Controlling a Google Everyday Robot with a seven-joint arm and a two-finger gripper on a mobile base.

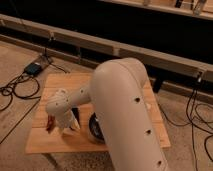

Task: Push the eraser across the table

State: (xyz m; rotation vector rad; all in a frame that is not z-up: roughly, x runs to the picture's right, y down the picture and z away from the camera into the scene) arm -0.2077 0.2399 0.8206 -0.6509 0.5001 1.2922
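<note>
The table (55, 142) has a light wooden plank top and thin legs. My big white arm reaches over it from the right. My gripper (65, 124) hangs low over the front left part of the top, mostly hidden behind the white wrist. A small dark oblong shape (76, 116) lies right beside the wrist, on its right. I cannot tell whether it is the eraser or part of the gripper.
A dark red pepper-like thing (50, 123) lies just left of the gripper. A black bowl (95, 131) sits to its right, partly under the arm. Cables and a small box (34, 68) lie on the floor at left. A long dark bench runs behind.
</note>
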